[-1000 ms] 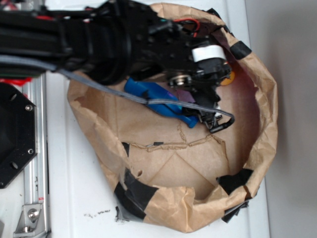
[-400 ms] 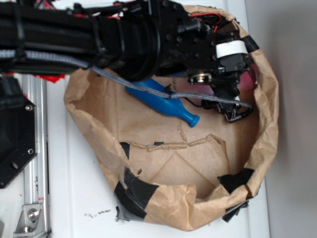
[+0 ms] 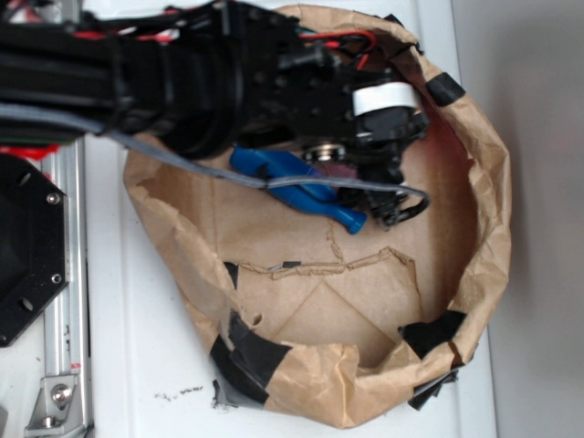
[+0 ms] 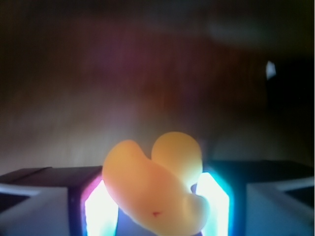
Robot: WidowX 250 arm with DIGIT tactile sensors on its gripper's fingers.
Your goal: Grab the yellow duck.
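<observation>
In the wrist view the yellow duck (image 4: 157, 189) fills the gap between my two glowing fingers, one pad (image 4: 101, 209) on its left and the other on its right. My gripper (image 4: 157, 199) is shut on it. In the exterior view my gripper (image 3: 383, 178) hangs from the black arm over the upper right of the brown paper bag's floor. The duck is hidden there behind the gripper.
A blue plastic bottle (image 3: 306, 187) lies on the bag floor just left of my gripper, partly under the arm and a grey cable. The crumpled bag wall (image 3: 488, 210), patched with black tape (image 3: 246, 347), rings the area. A metal rail (image 3: 64, 301) runs at the left.
The arm swung up and to the right, then came back down and left to about where it was. The orange patch seen beside the gripper a second ago no longer shows.
</observation>
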